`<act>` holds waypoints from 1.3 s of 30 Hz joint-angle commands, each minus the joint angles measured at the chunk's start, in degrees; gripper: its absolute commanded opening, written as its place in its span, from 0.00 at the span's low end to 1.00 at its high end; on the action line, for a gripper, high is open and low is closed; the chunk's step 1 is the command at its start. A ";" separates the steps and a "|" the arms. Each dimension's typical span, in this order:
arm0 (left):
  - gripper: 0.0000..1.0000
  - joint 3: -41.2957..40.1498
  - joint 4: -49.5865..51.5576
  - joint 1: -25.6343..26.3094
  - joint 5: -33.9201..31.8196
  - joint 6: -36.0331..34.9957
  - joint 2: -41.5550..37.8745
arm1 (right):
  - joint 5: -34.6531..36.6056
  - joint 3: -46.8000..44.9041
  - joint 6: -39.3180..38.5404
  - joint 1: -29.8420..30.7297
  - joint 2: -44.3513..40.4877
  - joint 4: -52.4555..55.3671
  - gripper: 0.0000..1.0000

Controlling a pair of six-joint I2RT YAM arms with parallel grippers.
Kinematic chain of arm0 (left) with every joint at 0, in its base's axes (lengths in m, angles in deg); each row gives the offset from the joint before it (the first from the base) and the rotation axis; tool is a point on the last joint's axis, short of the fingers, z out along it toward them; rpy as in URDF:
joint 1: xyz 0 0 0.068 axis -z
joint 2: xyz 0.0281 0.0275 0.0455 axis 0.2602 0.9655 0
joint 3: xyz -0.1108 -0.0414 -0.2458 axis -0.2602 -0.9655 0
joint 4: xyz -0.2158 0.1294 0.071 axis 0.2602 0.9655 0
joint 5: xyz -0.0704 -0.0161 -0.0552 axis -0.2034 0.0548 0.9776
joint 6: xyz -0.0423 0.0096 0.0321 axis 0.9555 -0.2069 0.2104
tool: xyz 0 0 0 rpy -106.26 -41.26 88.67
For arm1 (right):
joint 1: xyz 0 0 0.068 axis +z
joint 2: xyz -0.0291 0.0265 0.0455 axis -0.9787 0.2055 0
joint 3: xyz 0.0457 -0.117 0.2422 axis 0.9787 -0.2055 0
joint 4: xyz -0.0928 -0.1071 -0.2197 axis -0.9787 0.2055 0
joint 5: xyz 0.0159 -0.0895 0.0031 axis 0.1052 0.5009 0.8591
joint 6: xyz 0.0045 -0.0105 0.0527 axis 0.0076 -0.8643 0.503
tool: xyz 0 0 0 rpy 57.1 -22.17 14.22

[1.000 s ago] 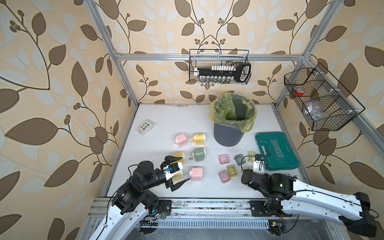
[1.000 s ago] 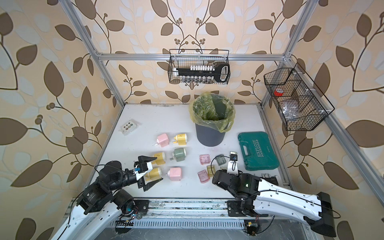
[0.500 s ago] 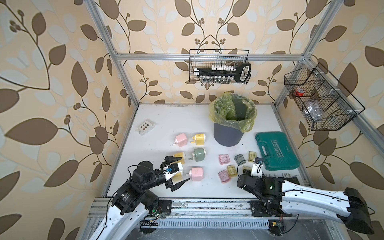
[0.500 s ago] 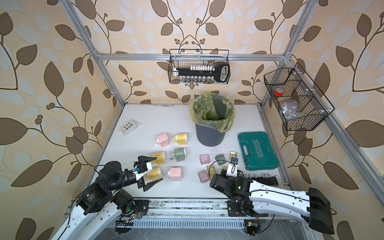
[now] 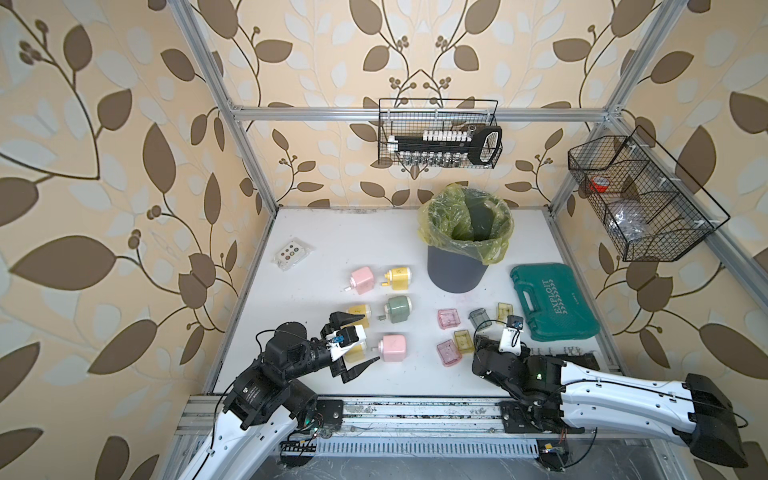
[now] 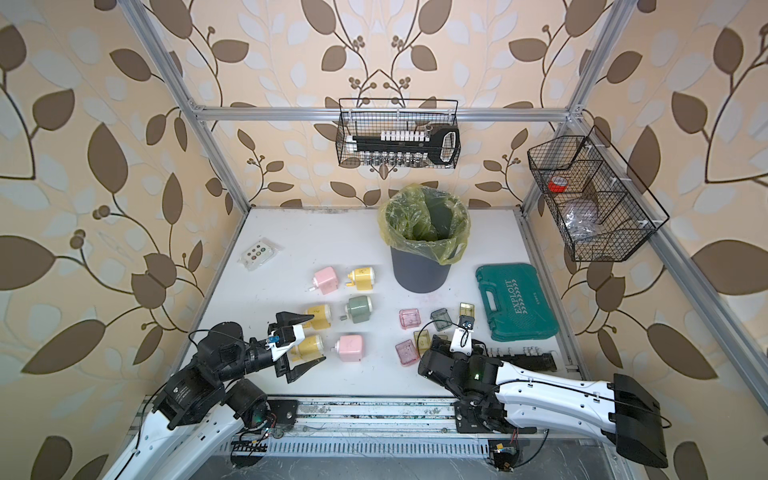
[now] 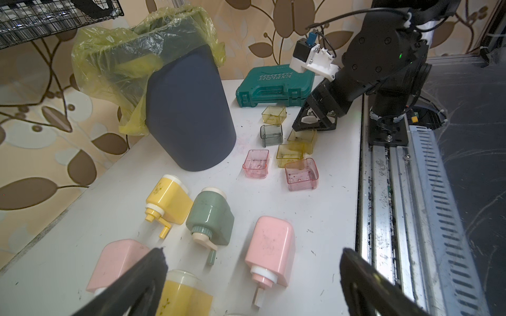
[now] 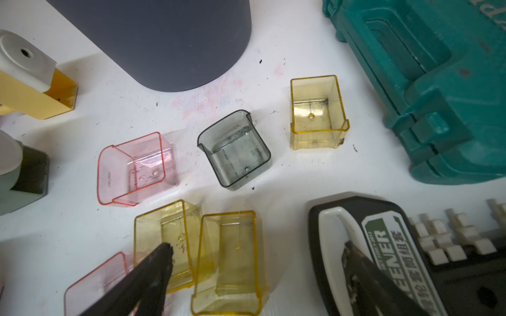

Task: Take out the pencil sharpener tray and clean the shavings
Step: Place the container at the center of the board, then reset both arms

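**Both pincers apart, 6 trays out on surface**

The right pincer [image 8: 257, 250] has its jaws wide apart and grips nothing. It sits low over a yellow tray [image 8: 230, 262], which lies loose between the fingers. 1 finger [image 8: 153, 270] overlaps the second yellow tray [image 8: 164, 232] just beside it; I cannot tell if it touches. That tray has a few brown shavings [image 8: 182, 246] on its floor.

The other trays are open side up on the white surface [image 5: 353, 232], in front of the bin [image 5: 455, 276] and left of the green case [image 5: 555, 305]:
- pink tray [image 8: 134, 169]
- grey tray [image 8: 235, 153]
- third yellow tray [image 8: 317, 115]
- second pink tray [image 8: 93, 287]

The left pincer [image 6: 316, 339] also has its jaws apart. It straddles a yellow sharpener [image 6: 311, 348] near the front edge; I cannot tell if it touches. A pink sharpener [image 5: 394, 348] is just beside it.
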 commanded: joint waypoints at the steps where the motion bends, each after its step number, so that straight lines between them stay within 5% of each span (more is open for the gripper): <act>1: 0.99 0.63 -1.47 0.50 0.55 0.77 0.90 | 2.44 1.99 0.47 0.28 -0.81 4.99 0.94; 8: 0.99 0.87 -1.19 0.51 0.32 1.72 2.06 | 7.33 9.92 0.98 0.21 -5.70 16.54 0.95; 14: 0.99 2.68 -0.54 0.54 -2.18 6.50 4.43 | 13.79 13.36 -8.14 0.20 -15.10 16.16 0.95; 15: 0.99 3.32 0.01 0.54 -4.34 9.21 5.24 | 14.99 13.61 -12.78 0.20 -17.05 14.60 0.95; 19: 0.99 9.06 5.44 0.54 -21.45 20.93 12.19 | 8.64 11.55 -53.74 0.15 -23.12 -6.38 0.99; 24: 0.99 12.25 0.82 0.42 -28.74 31.08 19.71 | 16.00 13.59 -65.61 -2.89 -21.06 -10.80 0.99; 27: 0.99 15.39 1.35 0.21 -32.72 32.03 26.23 | 5.02 11.72 -68.68 -14.70 -22.24 -15.62 0.99; 30: 0.99 17.31 -0.80 -1.42 -34.13 31.68 29.28 | -14.51 9.81 -67.16 -36.44 -21.86 -18.63 0.98; 34: 0.99 20.64 -0.35 -7.08 -31.90 32.50 32.32 | -42.39 13.35 -61.72 -65.07 -10.15 -19.66 0.98; 39: 0.99 18.75 -4.75 -15.69 -30.78 32.25 31.84 | -33.26 16.48 -63.71 -65.39 -2.14 -30.26 0.98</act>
